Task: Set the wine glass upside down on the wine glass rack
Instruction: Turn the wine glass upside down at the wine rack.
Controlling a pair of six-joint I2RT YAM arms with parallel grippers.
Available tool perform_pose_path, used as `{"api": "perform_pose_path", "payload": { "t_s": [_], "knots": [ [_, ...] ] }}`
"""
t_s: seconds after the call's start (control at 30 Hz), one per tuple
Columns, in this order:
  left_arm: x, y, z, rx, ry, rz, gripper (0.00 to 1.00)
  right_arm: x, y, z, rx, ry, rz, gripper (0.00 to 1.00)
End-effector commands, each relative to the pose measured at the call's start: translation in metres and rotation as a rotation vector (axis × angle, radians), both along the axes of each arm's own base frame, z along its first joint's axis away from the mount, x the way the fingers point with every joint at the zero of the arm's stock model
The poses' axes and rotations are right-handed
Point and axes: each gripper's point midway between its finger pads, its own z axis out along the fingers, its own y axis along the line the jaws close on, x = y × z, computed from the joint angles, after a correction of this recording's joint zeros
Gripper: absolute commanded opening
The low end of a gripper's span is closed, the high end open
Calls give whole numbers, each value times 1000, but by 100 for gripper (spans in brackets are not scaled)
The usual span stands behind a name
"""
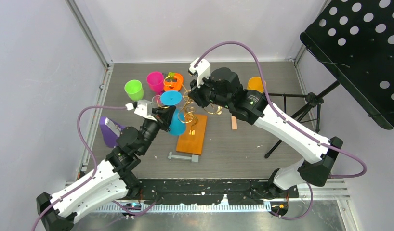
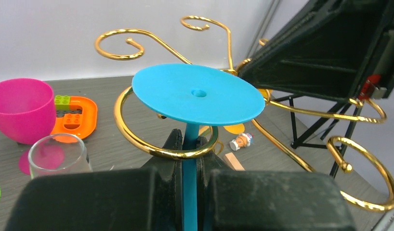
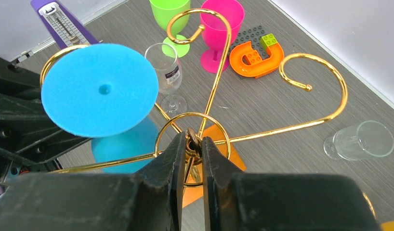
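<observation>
My left gripper (image 2: 190, 150) clamps the blue plastic wine glass (image 2: 198, 94), foot up, by its stem inside a left scroll of the gold wire rack (image 3: 310, 126); my right gripper (image 3: 193, 144) pinches the rack's centre.

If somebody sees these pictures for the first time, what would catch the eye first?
Probably the bright blue wine glass, held upside down by its stem in the left gripper near the table's middle, with a gold loop of the wine glass rack curving around the stem. Next, the right gripper pinching the top of the rack's central stem. Behind them, at the far left, stand a pink glass and a green glass.
</observation>
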Motion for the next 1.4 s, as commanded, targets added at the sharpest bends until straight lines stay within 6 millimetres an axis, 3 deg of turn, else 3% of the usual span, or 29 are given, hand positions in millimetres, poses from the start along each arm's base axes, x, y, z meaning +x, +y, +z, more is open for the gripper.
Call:
{"api": "perform_pose_path", "payload": {
  "t_s": [0.0, 0.2, 0.53, 0.8, 1.0, 1.17, 1.37],
  "knots": [
    [7, 21, 29, -95, -63, 113, 0, -2, -5, -4, -12, 8, -9, 5],
    [6, 40, 28, -140, -72, 188, 0, -2, -5, -6, -16, 11, -11, 5],
    [-11, 46, 32, -188, -110, 136, 0, -2, -6, -10, -22, 19, -17, 5],
    [-32, 22, 26, -123, -146, -45, 0, -3, -6, -12, -20, 26, -16, 5],
    [-24, 9, 6, -35, -54, -63, 0, -3, -7, -12, -19, 28, -19, 6],
    [-19, 10, -5, -30, -16, -39, 0, -3, -8, -12, -20, 28, -22, 6],
    [-19, 15, -7, -34, -17, -21, 18, -3, -7, -13, -20, 29, -22, 7]
  ]
}}
